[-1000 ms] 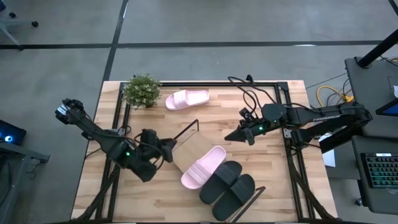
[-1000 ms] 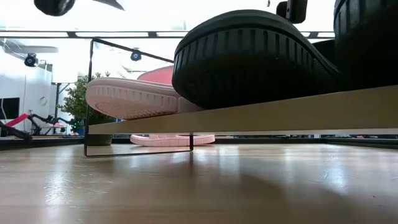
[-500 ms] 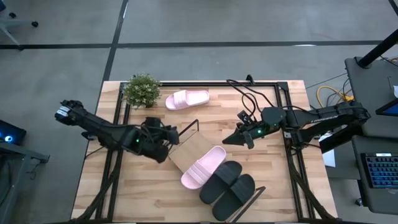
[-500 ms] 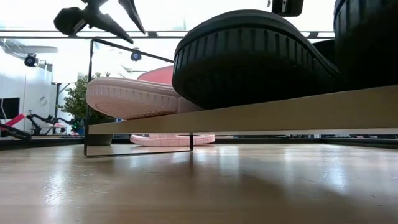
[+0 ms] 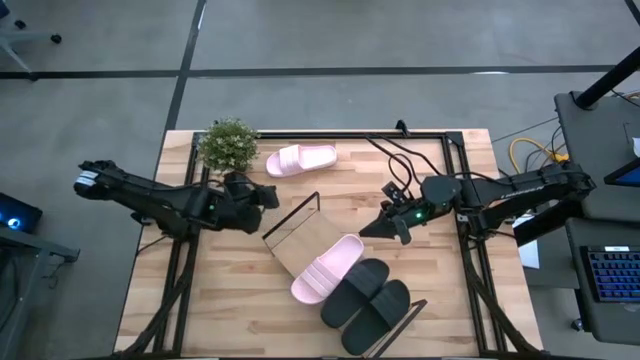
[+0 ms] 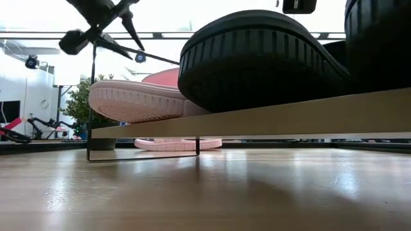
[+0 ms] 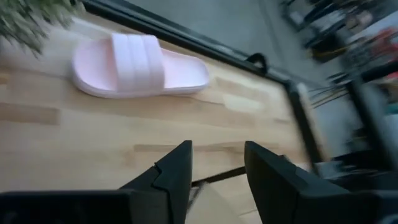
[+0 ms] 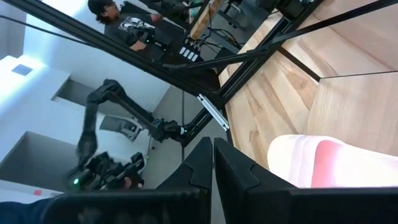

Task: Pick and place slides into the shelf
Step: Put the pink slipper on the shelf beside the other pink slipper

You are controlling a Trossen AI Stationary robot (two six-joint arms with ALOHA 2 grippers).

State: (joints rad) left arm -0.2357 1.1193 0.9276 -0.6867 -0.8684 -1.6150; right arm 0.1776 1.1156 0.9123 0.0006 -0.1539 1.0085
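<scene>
The shelf (image 5: 298, 240) lies slantwise mid-table. On its light-wood board (image 6: 289, 117) rest one pink slide (image 5: 327, 268) and both black slides (image 5: 368, 300), soles down. The second pink slide (image 5: 300, 158) lies flat on the table near the far edge, also in the left wrist view (image 7: 140, 65). My left gripper (image 5: 266, 194) hovers open between that slide and the shelf's far wire end (image 5: 295, 212), high in the low view (image 6: 125, 25). My right gripper (image 5: 380, 229) hangs shut in the air just right of the shelf, the shelved pink slide (image 8: 323, 163) before it.
A small potted plant (image 5: 228, 145) stands at the far left corner, close to the loose pink slide. A black frame (image 5: 430, 133) runs along the table's far and side edges. Cables (image 5: 400, 155) trail over the far right part. A person (image 8: 124, 22) shows beyond the table.
My left gripper has swung from beside the shelf's left end toward the far edge, nearing the loose pink slide, and has come down into the low view. My right gripper has drifted slightly toward the near edge. The slides and the shelf have stayed put.
</scene>
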